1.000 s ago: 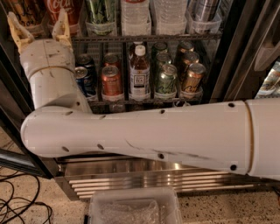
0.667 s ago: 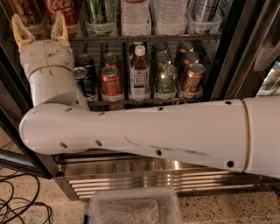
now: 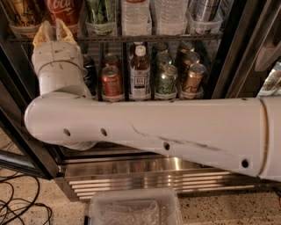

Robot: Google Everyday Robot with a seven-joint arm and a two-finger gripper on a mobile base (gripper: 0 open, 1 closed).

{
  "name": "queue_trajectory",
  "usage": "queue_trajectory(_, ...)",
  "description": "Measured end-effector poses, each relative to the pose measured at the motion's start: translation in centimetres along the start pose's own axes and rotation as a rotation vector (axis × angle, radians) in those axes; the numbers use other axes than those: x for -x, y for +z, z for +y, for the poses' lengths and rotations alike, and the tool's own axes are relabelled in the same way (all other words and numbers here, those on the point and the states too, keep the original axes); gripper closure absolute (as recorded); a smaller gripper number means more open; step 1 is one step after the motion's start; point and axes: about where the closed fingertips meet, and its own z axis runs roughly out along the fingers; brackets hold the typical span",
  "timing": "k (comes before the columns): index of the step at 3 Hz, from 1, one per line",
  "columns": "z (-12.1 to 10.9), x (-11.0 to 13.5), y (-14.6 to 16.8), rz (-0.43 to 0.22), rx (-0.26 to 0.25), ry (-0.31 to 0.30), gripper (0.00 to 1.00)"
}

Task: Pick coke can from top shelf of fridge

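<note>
The coke can [image 3: 61, 9], bright red with white script, stands in a clear tray at the left of the top shelf [image 3: 145, 38] of the fridge [image 3: 175, 178]; its top is cut off by the picture's edge. My gripper [image 3: 53, 30] is at the upper left, pointing up, just in front of and below the can. Its tan fingers [image 3: 43, 34] stand a narrow gap apart with nothing between them. Their tips overlap the tray's lower edge. My white arm [image 3: 153, 132] crosses the whole view and hides the lower racks.
On the top shelf are a brown can [image 3: 19, 13], a green can [image 3: 101, 13], water bottles [image 3: 136, 15] and a silver can [image 3: 204, 11]. Below stand a copper-red can [image 3: 111, 81], a bottle [image 3: 139, 72] and further cans. A clear bin [image 3: 131, 208] and cables [image 3: 17, 206] lie on the floor.
The gripper's two fingers now show much closer together than before, and the wrist has shifted a little right and up toward the coke can. The cans and bottles have not moved.
</note>
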Motion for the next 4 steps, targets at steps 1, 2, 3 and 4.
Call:
queue_trajectory(1,-0.45,-0.63,0.47,0.032,-0.018,-0.048,0.35)
queue_trajectory(2,-0.6,-0.47,0.76,0.029,-0.035,-0.068,0.21)
queue_trajectory(3,-0.75,-0.29,0.98,0.022,-0.051,-0.07,0.28)
queue_trajectory(4,-1.03,-0.1,1.4,0.015,-0.069,-0.068,0.32)
